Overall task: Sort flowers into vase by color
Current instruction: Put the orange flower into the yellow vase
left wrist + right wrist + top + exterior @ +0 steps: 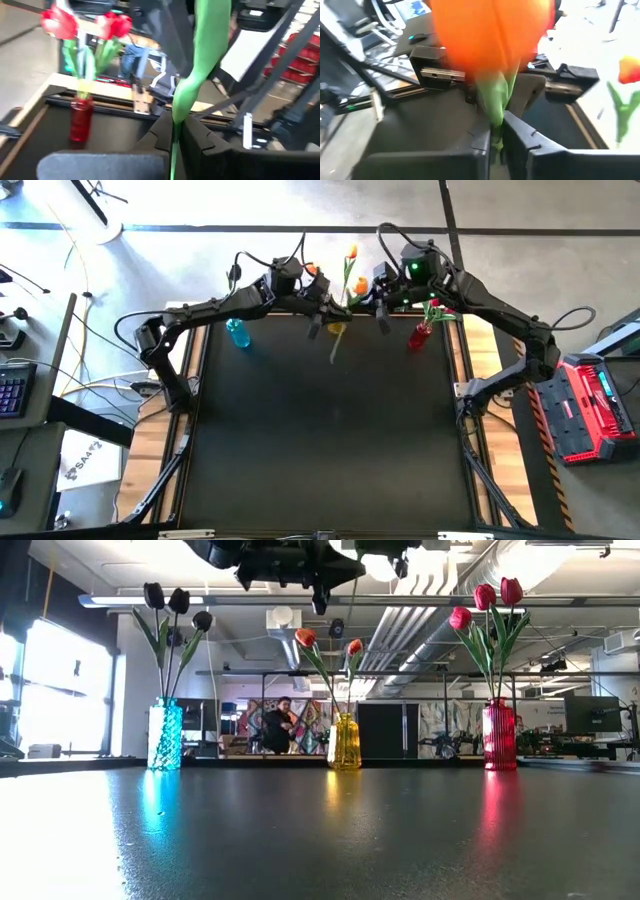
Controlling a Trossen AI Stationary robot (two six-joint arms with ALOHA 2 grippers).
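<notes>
Three vases stand along the table's far edge. The blue vase (pixel 165 735) holds black flowers and the yellow vase (pixel 344 740) holds two orange flowers. The red vase (pixel 498 735) holds three red flowers (pixel 107 25). Both arms meet high above the yellow vase (pixel 337 328). My left gripper (pixel 176 137) and my right gripper (pixel 496 137) are each shut on one more orange flower. Its head (pixel 490 35) fills the right wrist view, and its green stem (pixel 192 75) crosses the left wrist view. My left gripper pinches the flower's green stem (pixel 176 117) between its two fingers. The stem runs on past the fingers and widens into a leaf. The flower is lifted clear of the table. My right gripper pinches the stem just below the orange head (pixel 495 117) between its two fingers. The head stands right beyond the fingertips.
The dark table top (pixel 330 440) stretches bare from the vases to the near edge. A red case (pixel 590 405) lies off the table's right side, and a desk with a keyboard (pixel 12 390) stands to the left. A person (pixel 278 725) shows far back in the room.
</notes>
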